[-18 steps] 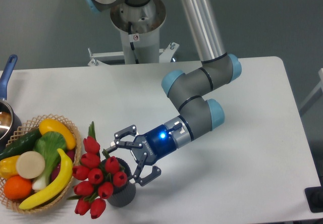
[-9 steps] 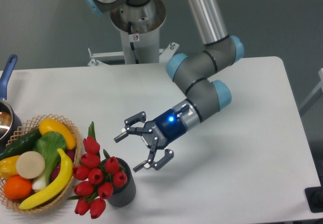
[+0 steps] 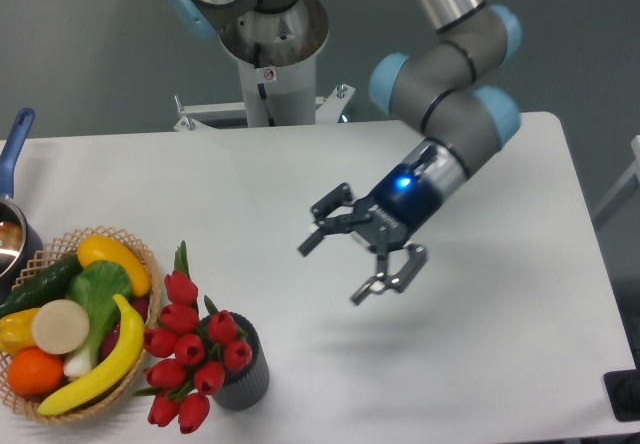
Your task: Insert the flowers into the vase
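At the bench's [image 3: 250,184] left edge a pot [image 3: 12,226] with a blue handle shows partly. Just in front of it, near the front left corner, a wicker basket [image 3: 140,264] holds a banana, cucumber, orange and other produce. Beside the basket, close to the front edge, the flowers [image 3: 188,349] stand in the vase [image 3: 248,382], red buds leaning left over its rim toward the basket. Right of them, over the middle of the bench and well apart from the vase, the tool [image 3: 338,269] hangs with its jaws spread wide, holding nothing, a blue light lit on its wrist.
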You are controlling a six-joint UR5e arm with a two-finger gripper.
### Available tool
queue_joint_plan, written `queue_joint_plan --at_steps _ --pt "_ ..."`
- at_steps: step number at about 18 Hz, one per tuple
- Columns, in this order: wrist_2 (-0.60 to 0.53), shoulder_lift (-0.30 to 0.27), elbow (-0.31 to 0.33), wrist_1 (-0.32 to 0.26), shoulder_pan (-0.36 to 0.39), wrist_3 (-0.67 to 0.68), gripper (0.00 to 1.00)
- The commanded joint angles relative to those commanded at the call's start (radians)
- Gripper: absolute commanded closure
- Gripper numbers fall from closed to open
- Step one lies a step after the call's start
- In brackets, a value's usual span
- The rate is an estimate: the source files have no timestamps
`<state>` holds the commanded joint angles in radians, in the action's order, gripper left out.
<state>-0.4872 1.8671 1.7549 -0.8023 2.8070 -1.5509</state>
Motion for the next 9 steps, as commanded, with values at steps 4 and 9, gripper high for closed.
queue_joint_plan --at_steps 4,9 --pt "-0.126 -0.075 -0.012 -0.002 0.067 0.060 0.00" --pt "-0.293 -0.149 -0.022 -0.008 0.161 0.141 0.00"
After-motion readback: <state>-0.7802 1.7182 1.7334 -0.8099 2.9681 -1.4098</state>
